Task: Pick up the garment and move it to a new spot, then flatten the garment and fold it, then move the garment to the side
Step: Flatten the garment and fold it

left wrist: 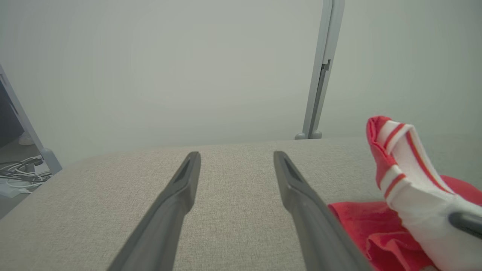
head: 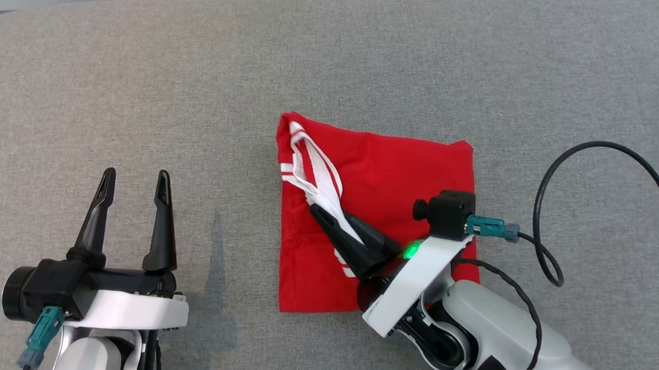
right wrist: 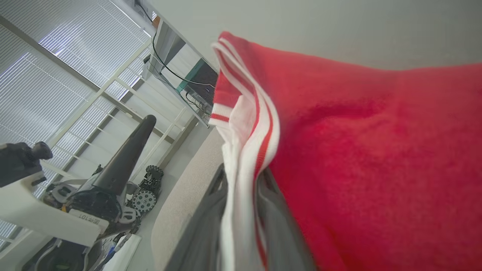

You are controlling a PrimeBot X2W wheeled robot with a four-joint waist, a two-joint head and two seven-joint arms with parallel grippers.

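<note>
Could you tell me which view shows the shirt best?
Head view: the shirt shows almost whole. Left wrist view catches an edge and the raised sleeve; right wrist view, a close red fold.

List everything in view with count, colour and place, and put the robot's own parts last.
garment: one, red with a white, red-striped sleeve, folded on the middle of the table, sleeve raised
table: one, grey fabric top, under everything
post: one, pale grey, upright beyond the table's far edge
floor cables: one bundle, white and dark, on the floor past the table's corner
blinds: one set, white, on a window behind
cable: one, black, looping from the right wrist over the table
left gripper: one, dark, open, apart from the garment
right gripper: one, dark, closed on the sleeve
</note>
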